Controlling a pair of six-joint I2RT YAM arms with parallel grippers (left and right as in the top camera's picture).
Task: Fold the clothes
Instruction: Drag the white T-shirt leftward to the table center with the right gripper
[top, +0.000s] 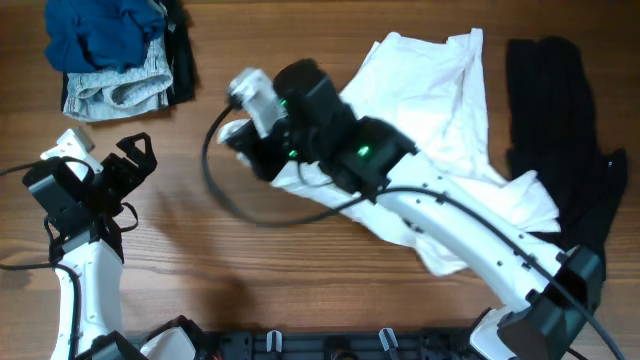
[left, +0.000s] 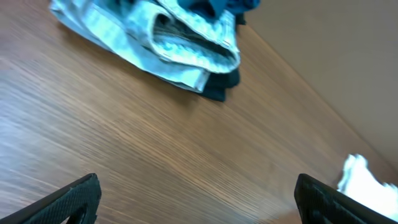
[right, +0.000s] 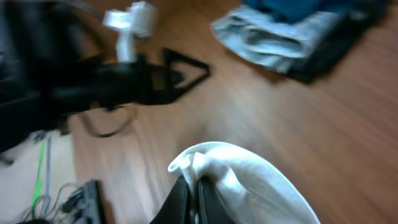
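Note:
The white shirt (top: 440, 120) lies wrinkled across the middle and right of the table, partly under my right arm. My right gripper (top: 240, 143) is shut on a bunched edge of the shirt at its left end. In the right wrist view the fingertips (right: 191, 184) pinch a fold of the white fabric (right: 249, 180), lifted high above the wood. My left gripper (top: 135, 160) stands open over bare table at the left, well apart from the shirt. Its fingers (left: 74, 199) are spread wide with nothing between them, and a corner of the shirt (left: 367, 183) shows at the right edge.
A pile of clothes sits at the back left: blue cloth (top: 100, 35) on a light grey piece (top: 115, 92) with black beneath, also seen as the pile (left: 168, 37) ahead of the left gripper. A black garment (top: 560, 130) lies along the right edge.

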